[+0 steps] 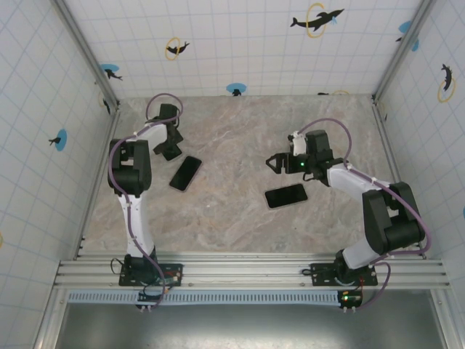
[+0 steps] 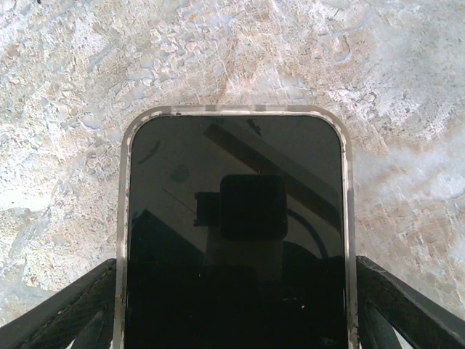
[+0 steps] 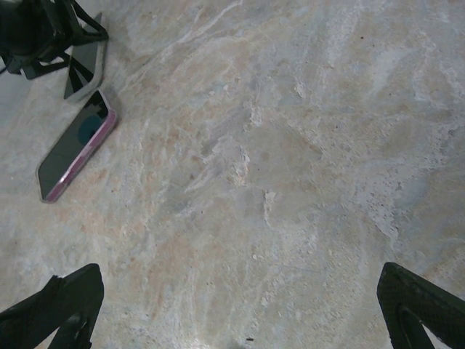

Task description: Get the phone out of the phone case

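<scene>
A dark-screened phone (image 2: 236, 218) with a silver rim lies between the fingers (image 2: 80, 305) of my left gripper (image 2: 236, 298), which press against its two long edges. From above, this gripper (image 1: 171, 142) sits at the table's far left with the phone (image 1: 173, 152) under it. Just to its right a dark slab in a pink-edged case (image 1: 186, 173) lies flat on the table; the right wrist view shows the same pink-edged case (image 3: 76, 145). My right gripper (image 1: 275, 161) hangs open over bare table, its fingers (image 3: 65, 305) wide apart.
A black flat phone-shaped slab (image 1: 285, 195) lies just in front of the right gripper. Tiled walls (image 1: 240, 43) close the marble table (image 1: 232, 138) at the back and both sides. A metal rail (image 1: 247, 270) runs along the near edge.
</scene>
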`<action>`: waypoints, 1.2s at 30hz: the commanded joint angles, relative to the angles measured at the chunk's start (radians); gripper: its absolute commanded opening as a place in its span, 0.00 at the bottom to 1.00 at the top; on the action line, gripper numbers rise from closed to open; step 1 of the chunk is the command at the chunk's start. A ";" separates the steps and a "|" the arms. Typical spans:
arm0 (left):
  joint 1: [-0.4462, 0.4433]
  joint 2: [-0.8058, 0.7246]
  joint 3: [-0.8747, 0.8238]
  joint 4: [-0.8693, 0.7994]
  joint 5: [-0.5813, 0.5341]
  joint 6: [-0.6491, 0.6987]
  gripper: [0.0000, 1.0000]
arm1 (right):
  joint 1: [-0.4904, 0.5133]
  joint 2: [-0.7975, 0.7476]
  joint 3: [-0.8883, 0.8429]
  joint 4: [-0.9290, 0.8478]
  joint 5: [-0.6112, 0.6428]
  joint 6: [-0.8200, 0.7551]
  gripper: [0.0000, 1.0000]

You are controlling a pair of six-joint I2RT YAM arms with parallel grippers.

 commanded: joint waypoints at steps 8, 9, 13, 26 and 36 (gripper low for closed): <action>0.016 -0.117 0.025 -0.066 0.094 -0.048 0.68 | 0.014 -0.031 -0.043 0.203 -0.073 0.192 0.99; 0.016 -0.129 0.025 -0.068 0.107 -0.056 0.68 | 0.019 -0.032 -0.048 0.213 -0.071 0.206 0.99; 0.015 -0.189 0.000 -0.065 0.162 -0.092 0.68 | 0.063 -0.023 -0.039 0.216 -0.015 0.249 0.99; -0.090 -0.460 -0.243 0.038 0.278 -0.306 0.69 | 0.235 0.064 0.069 0.324 0.096 0.409 0.99; -0.197 -0.582 -0.346 0.120 0.325 -0.444 0.69 | 0.344 0.160 0.144 0.437 0.096 0.520 0.94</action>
